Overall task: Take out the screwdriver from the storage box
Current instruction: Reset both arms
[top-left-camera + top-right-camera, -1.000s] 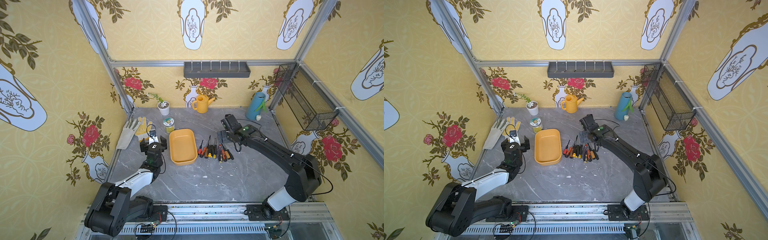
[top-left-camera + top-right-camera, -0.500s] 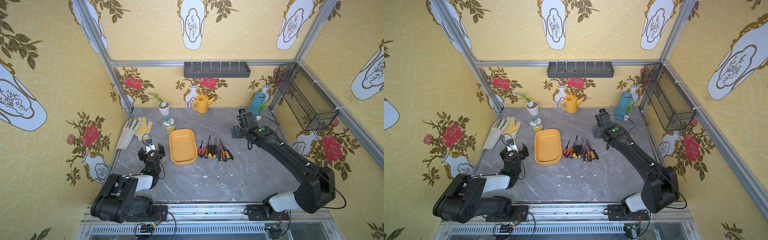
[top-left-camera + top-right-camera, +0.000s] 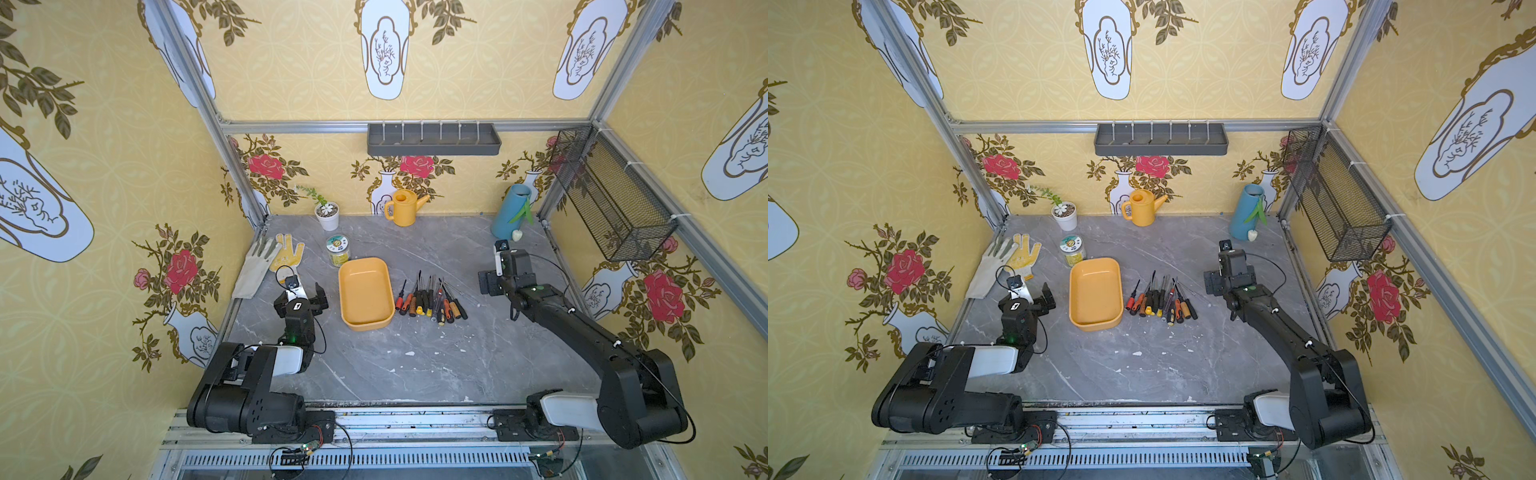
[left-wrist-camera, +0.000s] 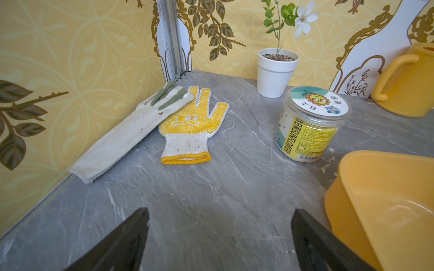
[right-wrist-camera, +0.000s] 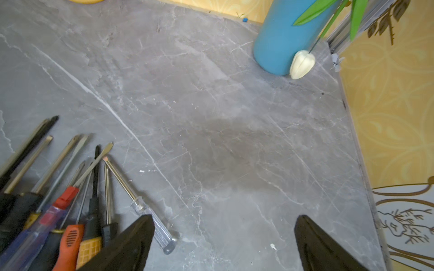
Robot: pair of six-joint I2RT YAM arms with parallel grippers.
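Note:
The storage box is a shallow yellow-orange tub in mid-table, and its inside shows nothing in both top views. Several screwdrivers with red, orange, black and clear handles lie side by side on the table just right of it. My left gripper hovers left of the box, open and empty, with the box's corner beside one finger. My right gripper is right of the screwdrivers, open over bare table; a clear-handled one lies by one finger.
Two gloves lie by the left wall, with a jar behind the box. A white plant pot, a yellow watering can and a blue vase line the back. A grey tray and a mesh basket hang on the walls.
My right arm has swung right, away from the screwdrivers toward the right wall. My left arm has drawn back toward the front. Both grippers stayed open.

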